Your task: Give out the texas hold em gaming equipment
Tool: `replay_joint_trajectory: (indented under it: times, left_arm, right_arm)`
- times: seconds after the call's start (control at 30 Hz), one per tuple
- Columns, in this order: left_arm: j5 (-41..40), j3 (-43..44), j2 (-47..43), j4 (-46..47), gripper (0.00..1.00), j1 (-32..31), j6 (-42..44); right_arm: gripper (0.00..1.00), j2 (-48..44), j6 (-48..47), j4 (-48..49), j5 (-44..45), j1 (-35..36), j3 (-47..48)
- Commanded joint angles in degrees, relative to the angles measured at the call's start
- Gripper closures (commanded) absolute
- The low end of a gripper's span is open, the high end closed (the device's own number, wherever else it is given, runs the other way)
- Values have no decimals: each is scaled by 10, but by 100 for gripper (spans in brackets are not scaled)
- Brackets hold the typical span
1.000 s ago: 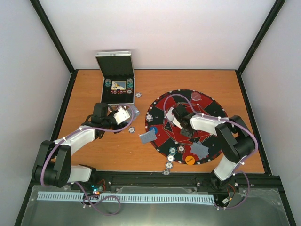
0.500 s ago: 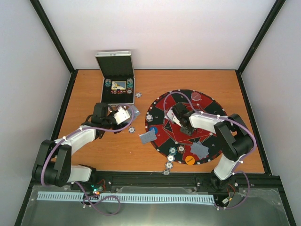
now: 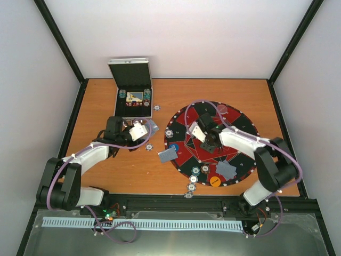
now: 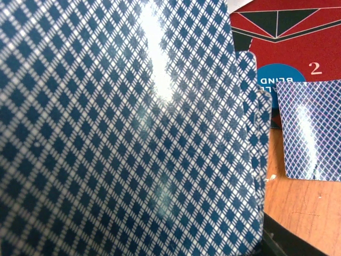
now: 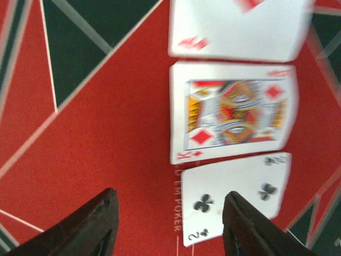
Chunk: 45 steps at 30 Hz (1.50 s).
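Nearest, two chips (image 3: 191, 186) lie on the table (image 3: 106, 176) just off the near rim of the mat (image 3: 184, 121). Just inside that rim sit the orange disc (image 3: 214, 181), a chip pair (image 3: 195, 171) and a face-down near card (image 3: 226, 169); whether it is one card or two I cannot tell. Farther left, a face-down left card (image 3: 167, 155) (image 4: 311, 130) straddles the mat's rim, touching the blue disc (image 3: 173, 147) (image 4: 282, 80). A lone chip (image 3: 149, 146) lies on bare wood near the left gripper (image 3: 134, 132), which is clamped on a deck (image 3: 151, 126) (image 4: 128, 133); the deck's chequered backs fill most of the left wrist view and hide the fingers. Another rim chip (image 3: 169, 133) sits at the mat's left edge. Over the mat's middle the right gripper (image 3: 201, 128) (image 5: 170, 197) hangs released, fingers (image 5: 96, 224) apart with nothing between them. On the red felt just ahead of it three face-up cards lie in a row: the two of clubs (image 5: 234, 194), the king of diamonds (image 5: 234, 114) in the middle, and a red-pipped card (image 5: 240, 26) cut off by the frame. Beyond, a pink disc (image 3: 222, 110) rests on the mat's far part. Farthest, a far chip (image 3: 157, 107) lies just beside the open case (image 3: 129, 70), its lid upright, chips in its tray.
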Motion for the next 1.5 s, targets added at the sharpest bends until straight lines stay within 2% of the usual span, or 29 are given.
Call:
replay_joint_trajectory:
  times: [0.0, 0.1, 0.2, 0.23, 0.3, 0.37, 0.4, 0.47, 0.63, 0.73, 0.9, 1.07, 1.23, 1.37, 1.47]
  left_arm:
    - [11, 23, 1, 12, 47, -1, 12]
    - [12, 22, 0, 14, 47, -1, 14]
    - [14, 23, 0, 16, 47, -1, 15]
    - [14, 23, 0, 17, 47, -1, 15]
    - [14, 24, -2, 16, 47, -1, 15]
    - [13, 24, -4, 13, 47, -1, 17]
    - [13, 24, -5, 11, 47, -1, 18]
    - [12, 24, -5, 9, 47, -1, 19]
    - [10, 27, -5, 4, 47, -1, 18]
    - [12, 27, -1, 7, 47, -1, 18]
    - [15, 30, 5, 10, 47, -1, 17]
    - [14, 32, 7, 9, 47, -1, 18]
    - [15, 31, 9, 11, 47, -1, 20]
    - [15, 32, 10, 11, 47, -1, 19]
    - [15, 32, 10, 12, 46, -1, 20]
  right_arm:
    - [39, -107, 25, 43, -58, -4, 12]
    - [21, -157, 81, 109, -135, -24, 28]
    - [10, -166, 149, 203, -320, -37, 46]
    - [10, -155, 173, 232, -395, -37, 54]
    - [10, -113, 231, 273, -488, -37, 84]
    - [18, -55, 299, 291, -530, -36, 131]
    - [26, -26, 337, 286, -534, -34, 156]
    - [34, 31, 349, 261, -564, -25, 212]
    - [28, 86, 311, 237, -578, 18, 253]
    - [29, 117, 312, 223, -574, 24, 267]
    - [39, 158, 316, 219, -582, 30, 287]
    - [55, 175, 303, 204, -601, 38, 301]
    - [56, 192, 294, 176, -632, 39, 319]
    - [71, 201, 291, 165, -633, 39, 332]
    - [71, 200, 291, 164, -633, 39, 334]
